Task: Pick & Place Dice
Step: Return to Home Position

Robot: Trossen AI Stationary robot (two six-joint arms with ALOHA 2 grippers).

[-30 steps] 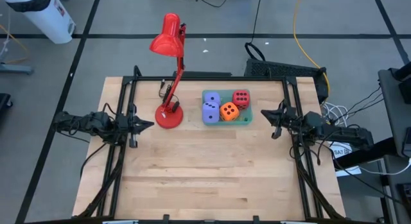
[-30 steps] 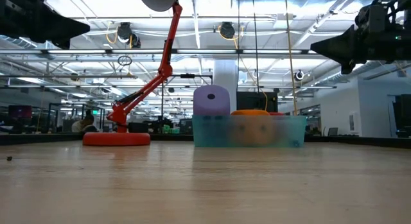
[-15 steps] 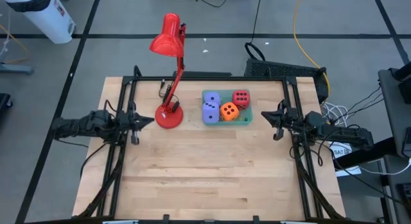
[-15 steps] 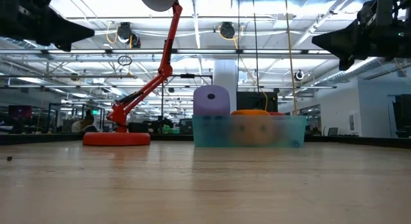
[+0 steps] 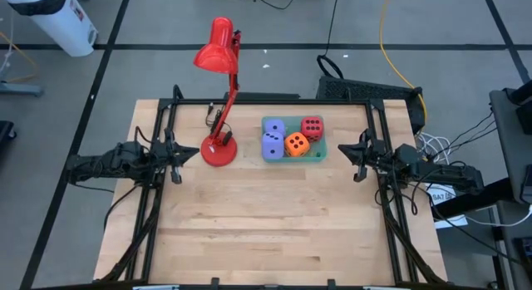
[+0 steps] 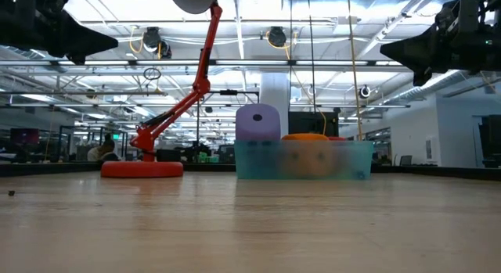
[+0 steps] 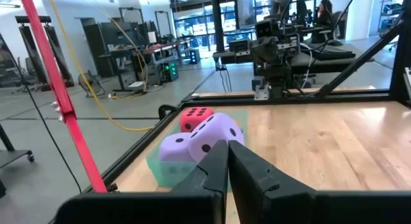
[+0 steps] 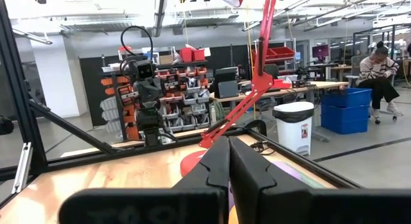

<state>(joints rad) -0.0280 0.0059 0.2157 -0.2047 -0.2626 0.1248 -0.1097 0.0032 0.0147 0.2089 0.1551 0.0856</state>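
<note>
Four dice, all inside the green bin [image 5: 321,156], upper centre of the high view, just right of the red desk lamp [image 5: 219,149] base. Upper lavender-blue die [image 5: 274,127] and lower lavender-blue die [image 5: 272,145] stacked along the bin's left side. Red die [image 5: 312,126] at upper right, orange die [image 5: 297,144] at lower right. Packed close, touching one another. In the low view one lavender-blue die rises above the bin's translucent wall. None seen loose on the counter [image 5: 266,228].

Left pincer [image 5: 191,154] at centre-left of the high view, over the counter's left edge, near the lamp base but apart from it. Fingers pressed together in the left wrist view, nothing between them. Right pincer [image 5: 345,150] at centre-right, just beside the bin's right end, not touching. Fingers likewise closed and empty.

Judgement: placing looks complete. Both arms are high in the low view and drawn out to opposite sides, likely a parking pose that keeps the bin and lamp free of contact. Closed, empty fingers fit a rest posture rather than an approach. Little left to go wrong beyond a brush against the lamp on the left side.
</note>
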